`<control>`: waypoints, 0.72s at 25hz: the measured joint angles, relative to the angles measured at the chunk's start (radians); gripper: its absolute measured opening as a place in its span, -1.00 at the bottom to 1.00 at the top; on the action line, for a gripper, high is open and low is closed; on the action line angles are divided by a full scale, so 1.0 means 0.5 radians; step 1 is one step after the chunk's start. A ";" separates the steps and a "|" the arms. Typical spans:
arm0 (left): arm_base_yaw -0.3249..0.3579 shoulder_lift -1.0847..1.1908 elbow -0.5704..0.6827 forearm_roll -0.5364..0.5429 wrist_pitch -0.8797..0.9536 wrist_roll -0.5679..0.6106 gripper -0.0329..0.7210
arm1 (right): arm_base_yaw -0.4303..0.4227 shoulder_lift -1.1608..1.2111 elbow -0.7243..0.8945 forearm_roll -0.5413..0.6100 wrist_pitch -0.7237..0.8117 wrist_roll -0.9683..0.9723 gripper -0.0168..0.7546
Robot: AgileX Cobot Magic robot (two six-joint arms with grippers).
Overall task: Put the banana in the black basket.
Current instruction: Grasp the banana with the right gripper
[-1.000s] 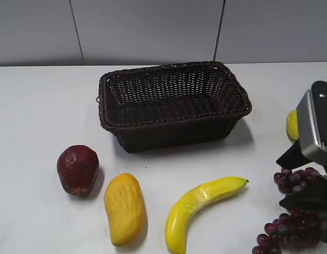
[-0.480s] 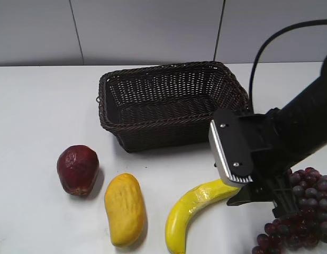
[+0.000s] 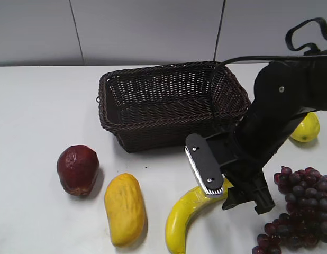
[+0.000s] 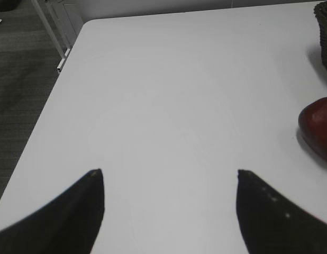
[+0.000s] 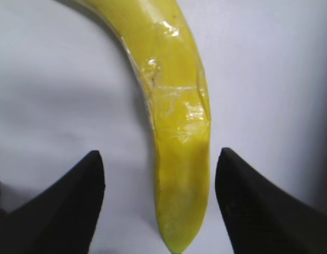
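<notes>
The banana (image 3: pixel 183 212) lies on the white table in front of the black basket (image 3: pixel 169 129), its right end hidden under my right arm. In the right wrist view the banana (image 5: pixel 176 106) runs lengthwise between the jaws of my right gripper (image 5: pixel 159 153), which is open, with a gap on each side. In the exterior view the right gripper (image 3: pixel 231 194) sits low over the banana's right end. My left gripper (image 4: pixel 169 172) is open and empty over bare table. The basket's corner (image 4: pixel 325 16) shows at the top right of the left wrist view.
A dark red fruit (image 3: pixel 77 169) and a yellow-orange mango-like fruit (image 3: pixel 125 209) lie left of the banana. Purple grapes (image 3: pixel 301 206) lie at the right front and a lemon (image 3: pixel 305 128) behind them. The red fruit (image 4: pixel 317 127) also shows in the left wrist view, and the table's left edge (image 4: pixel 57 90).
My right arm has swung in from the right edge to the left and come down over the banana's right end. The fruits and basket have not moved.
</notes>
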 joint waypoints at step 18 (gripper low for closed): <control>0.000 0.000 0.000 0.000 0.000 0.000 0.62 | 0.002 0.205 -0.018 -0.183 -0.183 0.041 0.18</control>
